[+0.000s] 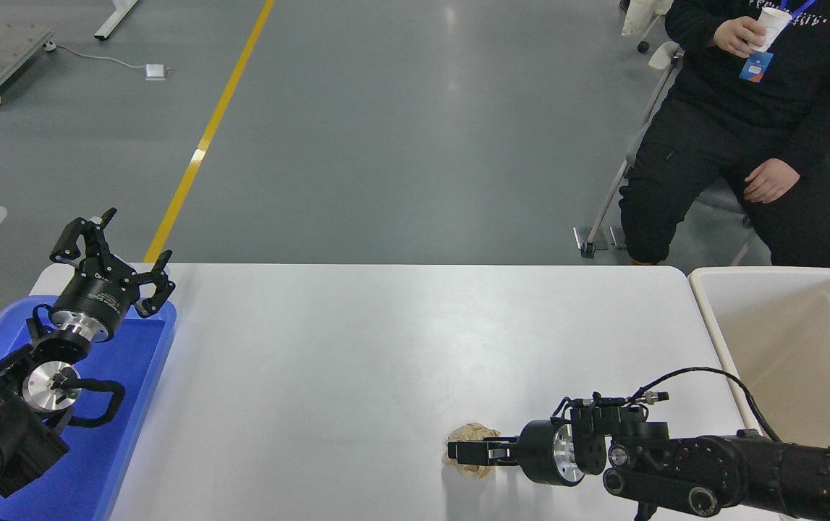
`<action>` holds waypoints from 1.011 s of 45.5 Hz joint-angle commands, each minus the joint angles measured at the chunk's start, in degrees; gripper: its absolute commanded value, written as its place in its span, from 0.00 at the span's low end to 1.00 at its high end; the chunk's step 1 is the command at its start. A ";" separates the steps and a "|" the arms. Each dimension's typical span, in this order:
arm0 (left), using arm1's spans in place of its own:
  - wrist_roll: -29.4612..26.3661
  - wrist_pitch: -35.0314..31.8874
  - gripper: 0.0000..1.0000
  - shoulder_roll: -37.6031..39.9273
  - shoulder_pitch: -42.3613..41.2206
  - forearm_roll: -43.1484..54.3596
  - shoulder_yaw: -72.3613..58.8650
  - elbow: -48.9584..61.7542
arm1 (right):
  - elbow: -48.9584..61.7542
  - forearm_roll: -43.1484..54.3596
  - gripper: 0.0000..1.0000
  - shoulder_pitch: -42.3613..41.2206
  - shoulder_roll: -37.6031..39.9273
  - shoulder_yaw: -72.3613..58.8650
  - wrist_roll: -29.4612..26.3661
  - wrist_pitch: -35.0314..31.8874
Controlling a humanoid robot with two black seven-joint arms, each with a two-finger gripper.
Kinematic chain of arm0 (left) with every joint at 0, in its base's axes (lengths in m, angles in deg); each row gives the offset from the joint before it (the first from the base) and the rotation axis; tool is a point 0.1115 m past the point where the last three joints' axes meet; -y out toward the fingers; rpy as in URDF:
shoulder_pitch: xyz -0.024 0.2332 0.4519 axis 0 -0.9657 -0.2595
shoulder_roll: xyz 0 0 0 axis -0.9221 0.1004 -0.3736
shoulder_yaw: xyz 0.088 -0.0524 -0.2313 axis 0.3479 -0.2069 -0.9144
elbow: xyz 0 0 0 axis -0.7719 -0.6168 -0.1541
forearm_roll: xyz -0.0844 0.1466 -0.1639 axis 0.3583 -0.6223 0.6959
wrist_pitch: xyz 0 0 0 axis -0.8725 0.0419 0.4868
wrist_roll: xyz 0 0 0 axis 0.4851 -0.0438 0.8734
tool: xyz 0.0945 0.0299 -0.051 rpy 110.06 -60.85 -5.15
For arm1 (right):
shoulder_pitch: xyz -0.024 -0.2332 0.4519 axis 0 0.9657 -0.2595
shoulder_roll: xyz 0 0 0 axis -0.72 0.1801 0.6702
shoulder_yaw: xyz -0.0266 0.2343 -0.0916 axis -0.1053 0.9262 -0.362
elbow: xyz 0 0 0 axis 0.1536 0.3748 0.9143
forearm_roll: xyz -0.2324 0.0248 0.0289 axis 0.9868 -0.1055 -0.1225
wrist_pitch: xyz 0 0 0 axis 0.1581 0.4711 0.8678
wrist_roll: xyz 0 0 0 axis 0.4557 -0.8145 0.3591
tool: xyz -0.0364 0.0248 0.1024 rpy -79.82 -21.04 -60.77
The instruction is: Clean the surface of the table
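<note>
Under right gripper (467, 454) jaws, seemingly gripped, paper wad (469, 450)

table surface (357, 347): 1 | crumpled paper ball (467, 436): 1 | blue tray (125, 376): 1 | beige bin (791, 340): 1 | person (747, 108): 1

Black arms, silver wrist discs; black cable loops over right arm (718, 470); left arm (17, 391) same.

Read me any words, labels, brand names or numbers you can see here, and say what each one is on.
None can be read.
Left gripper: small white print on its black body, too small to read.
Person's black top: pale lettering, blurred and cut off by the picture's edge.
</note>
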 commanded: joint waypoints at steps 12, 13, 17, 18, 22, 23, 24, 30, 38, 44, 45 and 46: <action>0.00 0.00 1.00 0.00 0.00 0.00 0.00 0.00 | -0.94 -0.51 0.00 -2.02 3.03 0.06 0.05 -3.55; 0.00 0.00 1.00 0.00 -0.08 0.00 0.00 0.00 | -1.73 -0.51 0.00 -2.28 3.90 0.06 0.05 -3.64; 0.00 0.00 1.00 0.00 0.00 0.00 0.00 0.00 | -7.43 -0.51 0.00 -4.30 8.91 -0.03 0.05 -4.78; 0.00 0.00 1.00 0.00 0.00 0.00 0.00 0.00 | -8.84 -0.51 0.00 -4.91 10.49 -0.03 0.05 -5.22; 0.00 0.09 1.00 0.00 0.00 0.00 0.00 0.00 | -14.46 -1.03 0.00 -8.16 16.90 -0.20 0.05 -7.33; 0.00 0.00 1.00 0.00 0.00 0.00 0.00 0.00 | -15.78 -1.38 0.00 -9.04 18.66 -0.20 0.05 -7.94; 0.00 0.00 1.00 0.00 0.00 0.00 0.00 0.00 | -17.19 -1.65 0.00 -9.92 20.33 -0.20 0.05 -8.56; 0.00 0.09 1.00 0.00 0.00 0.00 0.00 0.00 | -23.70 -2.00 0.00 -16.07 30.88 -0.29 0.14 -13.48; 0.00 0.09 1.00 0.00 0.00 0.00 0.00 0.00 | -26.69 -2.00 0.00 -23.19 42.83 -0.12 0.14 -22.35; 0.00 0.00 1.00 0.00 0.00 0.00 0.00 0.00 | -28.36 -2.00 0.00 -27.94 50.92 0.76 0.40 -30.44; 0.00 0.00 1.00 0.00 0.00 0.00 0.00 0.00 | -28.71 -2.00 0.00 -28.81 52.06 0.85 0.40 -31.84; 0.00 0.00 1.00 0.00 0.00 0.00 0.00 0.00 | -28.98 -2.00 0.00 -29.61 53.29 0.94 0.49 -32.99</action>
